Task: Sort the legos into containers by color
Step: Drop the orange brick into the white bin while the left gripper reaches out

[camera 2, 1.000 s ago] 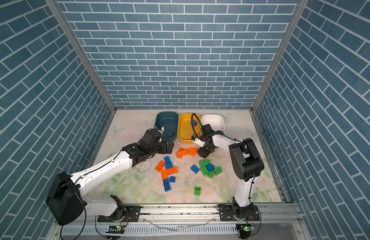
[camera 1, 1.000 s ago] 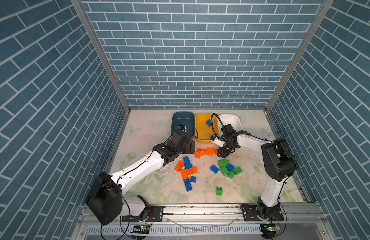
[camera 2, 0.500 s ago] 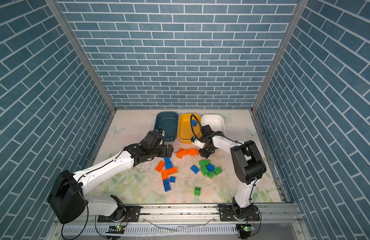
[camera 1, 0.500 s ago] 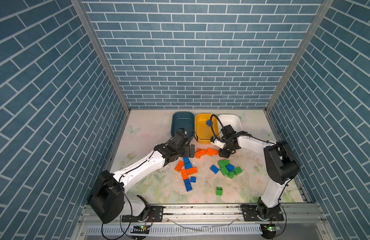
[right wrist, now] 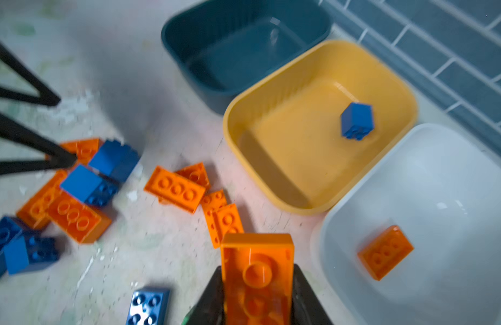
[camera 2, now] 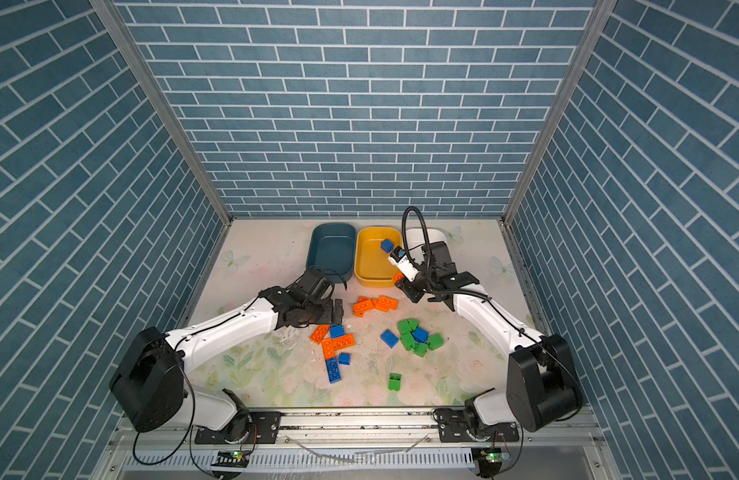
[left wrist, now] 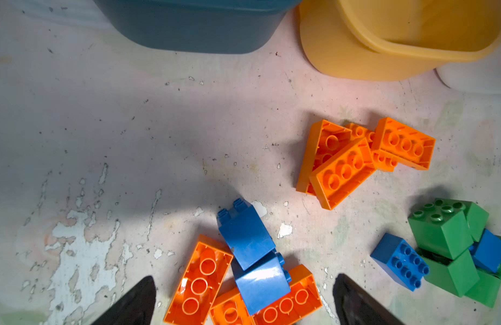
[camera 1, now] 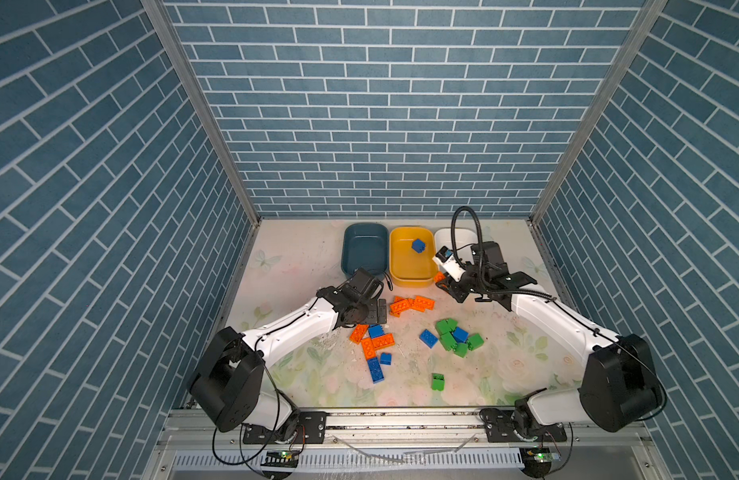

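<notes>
While the right hand (right wrist: 257, 284) clamps an orange lego (right wrist: 256, 253) just beside the white container (right wrist: 455, 174) (an orange piece (right wrist: 384, 251) lies inside), the left hand (left wrist: 243, 281) hovers wide open over blue and orange legos (left wrist: 252, 253) on the desk (left wrist: 131, 140).

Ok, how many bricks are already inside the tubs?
2. A blue brick lies in the yellow tub, an orange brick in the white tub, partly out of view. The teal tub looks empty.

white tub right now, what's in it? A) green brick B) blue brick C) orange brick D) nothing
C: the right wrist view shows one orange brick lying on the floor of the white tub; the blue brick sits in the yellow tub.
</notes>
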Controlling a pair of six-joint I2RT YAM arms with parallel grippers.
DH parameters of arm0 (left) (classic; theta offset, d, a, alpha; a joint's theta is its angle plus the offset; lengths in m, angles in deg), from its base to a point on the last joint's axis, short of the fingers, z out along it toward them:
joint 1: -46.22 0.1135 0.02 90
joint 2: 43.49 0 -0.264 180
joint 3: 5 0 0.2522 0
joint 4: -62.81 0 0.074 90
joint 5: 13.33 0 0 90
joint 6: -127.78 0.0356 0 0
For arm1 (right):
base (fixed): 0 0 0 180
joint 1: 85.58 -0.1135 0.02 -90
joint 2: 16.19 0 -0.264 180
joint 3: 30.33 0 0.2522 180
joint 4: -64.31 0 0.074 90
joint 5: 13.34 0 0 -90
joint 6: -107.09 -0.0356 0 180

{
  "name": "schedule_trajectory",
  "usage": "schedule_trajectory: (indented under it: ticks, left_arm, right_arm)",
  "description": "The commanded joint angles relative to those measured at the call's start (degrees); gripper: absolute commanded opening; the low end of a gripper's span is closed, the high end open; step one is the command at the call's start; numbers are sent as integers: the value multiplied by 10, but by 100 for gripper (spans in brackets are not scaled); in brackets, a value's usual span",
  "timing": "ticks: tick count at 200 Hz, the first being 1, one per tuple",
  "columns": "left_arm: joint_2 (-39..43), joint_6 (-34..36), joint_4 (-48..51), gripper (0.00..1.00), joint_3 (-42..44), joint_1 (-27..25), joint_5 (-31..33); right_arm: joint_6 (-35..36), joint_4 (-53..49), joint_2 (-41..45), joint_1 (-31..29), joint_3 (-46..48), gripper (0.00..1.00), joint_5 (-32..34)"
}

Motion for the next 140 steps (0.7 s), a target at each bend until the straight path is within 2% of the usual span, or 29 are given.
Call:
schedule_trajectory:
  ticks: [1, 26, 55, 70, 97, 109, 132, 140]
  left_arm:
    - [-36, -12, 31, 99, -21, 2, -8]
    - [-93, 15, 74, 98, -77, 2, -13]
    - [-103, 29, 87, 97, -95, 1, -9]
    - [-100, 36, 98, 97, -95, 1, 0]
    - [-99, 42, 115, 96, -91, 1, 13]
    - [-102, 44, 112, 93, -93, 2, 3]
    - [-126, 45, 110, 79, -117, 2, -5]
    - [-136, 43, 112, 75, -127, 2, 0]
  right_arm:
    - [-103, 102, -12, 14, 17, 30, 23]
    - [-155, 85, -53, 20, -16, 31, 168]
    - [-207, 47, -115, 31, -69, 31, 264]
    - [-234, 31, -144, 33, -93, 32, 302]
    - [-251, 9, -180, 34, -130, 36, 324]
    - [-255, -12, -192, 33, -153, 43, 338]
    - [-277, -20, -189, 33, -164, 70, 348]
    - [-288, -9, -180, 33, -157, 77, 349]
